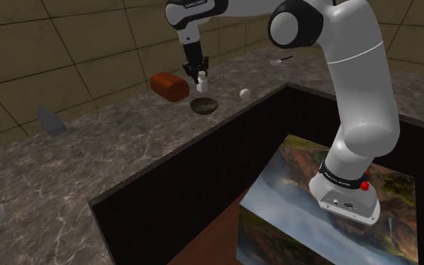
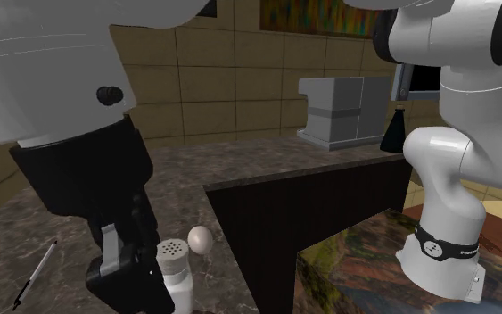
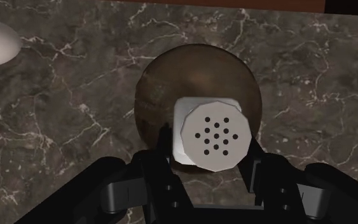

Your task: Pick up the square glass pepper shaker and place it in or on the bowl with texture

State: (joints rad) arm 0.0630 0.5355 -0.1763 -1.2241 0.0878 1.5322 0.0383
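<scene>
My black gripper [image 1: 199,72] is shut on a white square pepper shaker [image 1: 201,78] with a round, holed cap. In the wrist view the shaker [image 3: 212,133] sits clasped between the two fingers, directly over a brown textured bowl [image 3: 171,83]. The bowl [image 1: 203,105] rests on the dark marble counter [image 1: 127,150] near its inner edge, and the shaker hangs a little above it. The second exterior view shows the shaker [image 2: 174,268] close up beside a black finger [image 2: 119,263].
A brown loaf [image 1: 169,86] lies just behind the bowl, and a white egg [image 1: 245,92] lies toward the shoulder view's right of it. A pen [image 2: 35,272] lies on the counter. A white appliance [image 2: 338,109] and a dark cone [image 2: 398,129] stand farther off.
</scene>
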